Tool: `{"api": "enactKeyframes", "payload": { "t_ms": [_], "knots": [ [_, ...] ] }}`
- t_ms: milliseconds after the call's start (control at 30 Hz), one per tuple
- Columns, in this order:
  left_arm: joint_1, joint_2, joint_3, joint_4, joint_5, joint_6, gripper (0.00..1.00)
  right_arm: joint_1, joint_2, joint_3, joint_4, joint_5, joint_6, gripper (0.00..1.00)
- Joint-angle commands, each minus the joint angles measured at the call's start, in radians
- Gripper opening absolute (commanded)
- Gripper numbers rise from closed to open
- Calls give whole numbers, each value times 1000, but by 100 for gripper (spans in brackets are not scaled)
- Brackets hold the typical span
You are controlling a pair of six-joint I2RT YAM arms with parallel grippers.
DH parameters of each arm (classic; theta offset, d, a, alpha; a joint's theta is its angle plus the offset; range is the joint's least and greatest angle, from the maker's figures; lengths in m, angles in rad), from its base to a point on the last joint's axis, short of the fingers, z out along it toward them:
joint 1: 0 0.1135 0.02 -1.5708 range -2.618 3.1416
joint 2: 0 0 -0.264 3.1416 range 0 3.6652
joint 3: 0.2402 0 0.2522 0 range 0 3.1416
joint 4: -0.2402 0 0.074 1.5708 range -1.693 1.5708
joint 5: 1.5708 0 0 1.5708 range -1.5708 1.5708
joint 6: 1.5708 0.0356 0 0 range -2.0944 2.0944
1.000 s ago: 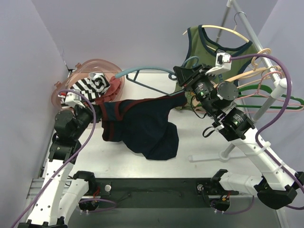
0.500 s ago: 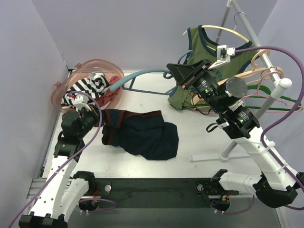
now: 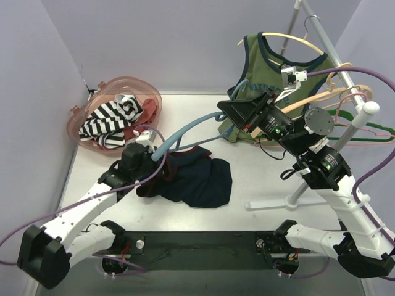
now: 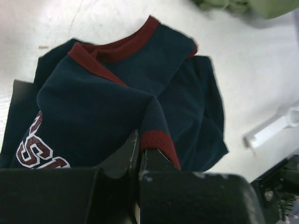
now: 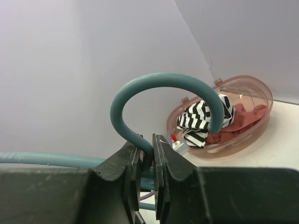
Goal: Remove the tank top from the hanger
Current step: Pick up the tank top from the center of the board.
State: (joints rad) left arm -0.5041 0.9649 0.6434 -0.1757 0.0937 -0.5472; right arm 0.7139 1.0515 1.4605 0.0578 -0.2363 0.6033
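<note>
The navy tank top [image 3: 197,182] with dark red trim lies bunched on the white table; the left wrist view shows it in the middle and left of the frame [image 4: 117,88]. My left gripper [image 3: 155,168] is shut on a red-edged fold of it [image 4: 139,145]. The teal hanger [image 3: 185,131] is held in the air above the table, slanting down to the left, its lower end close over my left wrist. I cannot tell whether it still touches the cloth. My right gripper [image 3: 227,111] is shut on the hanger's neck just under the hook [image 5: 159,80], jaws pinching the stem [image 5: 147,147].
A pink basket [image 3: 151,98] with striped and red clothes stands at the back left, also in the right wrist view [image 5: 254,84]. A green tank top [image 3: 271,58] hangs on a cream hanger from the rack [image 3: 321,31] at the right, with several empty hangers. The rack's foot [image 3: 271,204] crosses the table.
The tank top went from stretched between hanger and left gripper to heaped on the table. My left arm swung right with it. The right arm lifted the hanger and tilted its left end down.
</note>
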Motion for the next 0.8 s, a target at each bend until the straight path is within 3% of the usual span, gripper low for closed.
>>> {"api": "enactKeyframes", "payload": {
  "t_ms": [0,33,67,167,267,367,500,767],
  "knots": [
    [-97,102,19,53,-170,-14,3,1,-64,12,31,-47,-31,0],
    [-125,125,27,59,-193,7,9,1,-68,14,30,-49,-34,0],
    [-178,171,35,65,-212,18,29,2,-77,14,27,-49,-37,0],
    [-223,259,71,77,-230,47,56,4,-94,18,10,-47,-54,0],
    [-234,342,97,100,-210,78,72,5,-114,20,-7,-40,-74,0],
    [-246,429,142,85,-207,105,81,4,-134,29,-21,-34,-83,0],
    [-280,544,206,53,-235,119,87,4,-146,35,-21,-35,-88,0],
    [-309,733,272,-37,-310,102,85,6,-156,52,-36,-37,-100,0]
  ]
}}
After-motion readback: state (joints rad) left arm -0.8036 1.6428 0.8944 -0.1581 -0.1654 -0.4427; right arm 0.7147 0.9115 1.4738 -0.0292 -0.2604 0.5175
